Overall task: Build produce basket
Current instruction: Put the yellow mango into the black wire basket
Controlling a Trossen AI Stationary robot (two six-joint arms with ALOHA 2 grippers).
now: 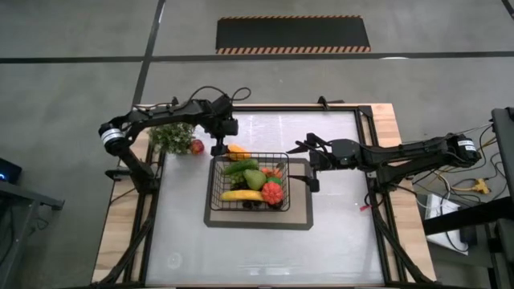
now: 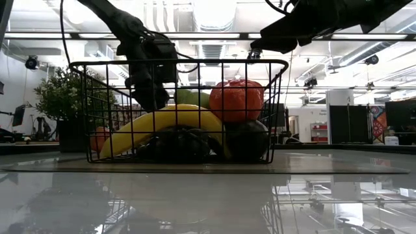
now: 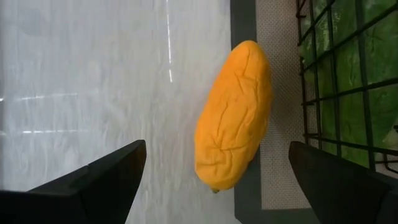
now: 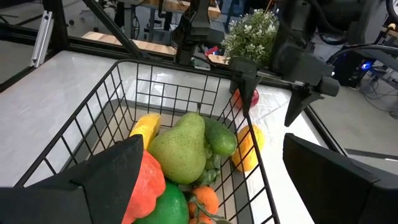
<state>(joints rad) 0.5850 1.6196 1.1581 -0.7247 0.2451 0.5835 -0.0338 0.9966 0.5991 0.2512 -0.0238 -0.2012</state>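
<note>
From above, the black wire basket (image 1: pixel 249 182) sits on a grey mat (image 1: pixel 299 217) mid-table, holding a banana (image 1: pixel 242 195), a pear (image 1: pixel 254 178), a cucumber (image 1: pixel 239 167) and a red piece (image 1: pixel 273 192). An orange piece (image 1: pixel 237 151) lies outside, just beside the basket's far rim. The left arm bends in from the table's left edge, its left gripper (image 1: pixel 218 147) hanging next to that orange piece; a leafy plant (image 1: pixel 172 136) and a red apple (image 1: pixel 197 146) sit behind it. The right arm stretches in from the right, its right gripper (image 1: pixel 311 171) near the basket's right side.

At table height, the basket (image 2: pixel 179 112) shows the banana (image 2: pixel 162 127) lying low with the red piece (image 2: pixel 237 101) above it; both arms hang over the rim.

The left wrist camera shows the orange piece (image 3: pixel 234 115) lying half on the mat's border (image 3: pixel 244 18), between widely spread fingers (image 3: pixel 93 183) (nothing pinched).

The right wrist camera looks into the basket (image 4: pixel 93 109) at the pear (image 4: pixel 180 146), with its own fingers (image 4: pixel 102 177) spread apart and holding nothing. No writing can be read anywhere.
</note>
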